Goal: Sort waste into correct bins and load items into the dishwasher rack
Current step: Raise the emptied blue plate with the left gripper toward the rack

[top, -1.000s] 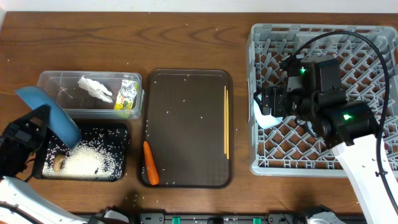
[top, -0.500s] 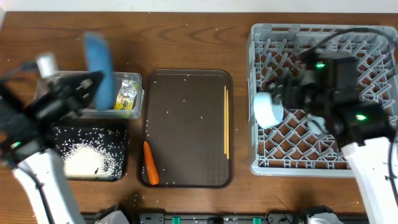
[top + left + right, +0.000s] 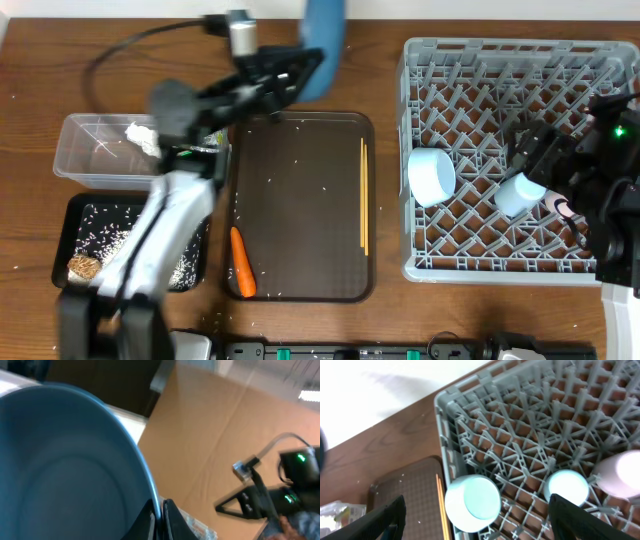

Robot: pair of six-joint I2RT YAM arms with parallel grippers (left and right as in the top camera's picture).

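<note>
We hold the big blue plate (image 3: pixel 322 40) in the left fingers (image 3: pixel 169 521), which are closed on its rim, one finger on each face; the plate stands on edge in the air, well to the left of the dishwasher rack (image 3: pixel 480 268), above the far edge of the brown serving tray (image 3: pixel 300 200) that lies on the bench just left of the rack. The right fingers (image 3: pixel 382 520) are spread wide with nothing between them, poised over the rack. Inside the rack the pale blue bowl (image 3: pixel 432 176) sits against the left wall, the light-blue cup (image 3: pixel 520 192) to its right and the pinkish-white cup (image 3: pixel 620 475) just beside that; the far half of the rack looks free. The chopsticks (image 3: pixel 364 195) lie on the serving tray along the side nearest the rack; the carrot (image 3: pixel 240 262) lies at the tray's near corner farthest from it.

We judge the plate stiff, smooth and the heaviest of the dishes; held by so small a bite at the rim, it may pivot or slide between the fingers if swung fast. Whether it would break we cannot tell; we treat it as if it would. We would turn the plate to bring the held rim uppermost, lower the opposite edge between two rows of pegs in the free part of the rack, and let go only once the pegs bear it; the right arm should stand aside first.
</note>
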